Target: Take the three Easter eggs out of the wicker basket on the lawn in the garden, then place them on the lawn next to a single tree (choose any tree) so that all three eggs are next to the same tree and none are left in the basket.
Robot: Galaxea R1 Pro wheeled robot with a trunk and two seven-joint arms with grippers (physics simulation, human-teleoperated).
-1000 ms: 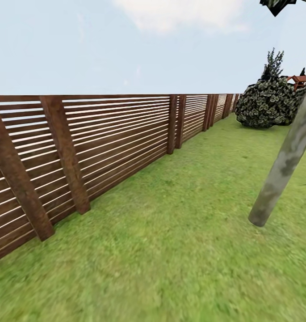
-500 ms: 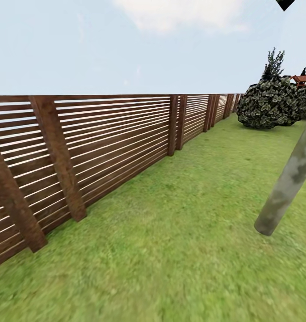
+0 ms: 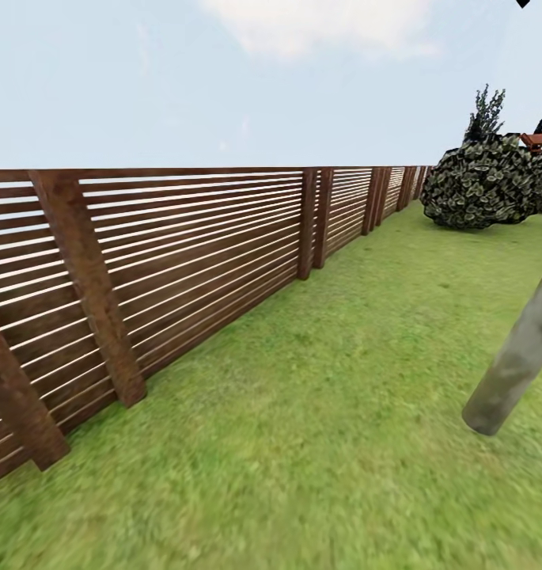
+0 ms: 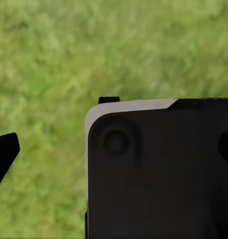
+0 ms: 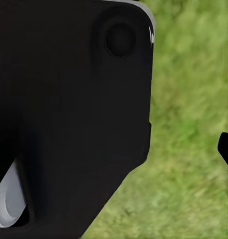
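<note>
The Easter eggs and the wicker basket are out of view. In the head view the lawn [image 3: 326, 412] of mottled green grass runs along the garden fence. The tree's pale grey trunk [image 3: 514, 366] leans in at the right edge, its foot in the grass. Over grass and a black part of the robot, my left gripper [image 4: 114, 149] is open, with one dark fingertip [image 4: 4, 155] at each side of the left wrist view. My right gripper [image 5: 114, 149] shows a dark fingertip [image 5: 226, 148] at the far edge, also spread wide and holding nothing.
A brown horizontal-slat wooden fence [image 3: 183, 253] with thick posts lines the left side and recedes to the back. Dark speckled bushes [image 3: 478, 186] stand at the far right end of the lawn, with a small red structure [image 3: 536, 141] behind them.
The whole head view has shifted with the camera: the fence posts slid left and the trunk slid right and lower in the picture. Nothing on the lawn has moved itself.
</note>
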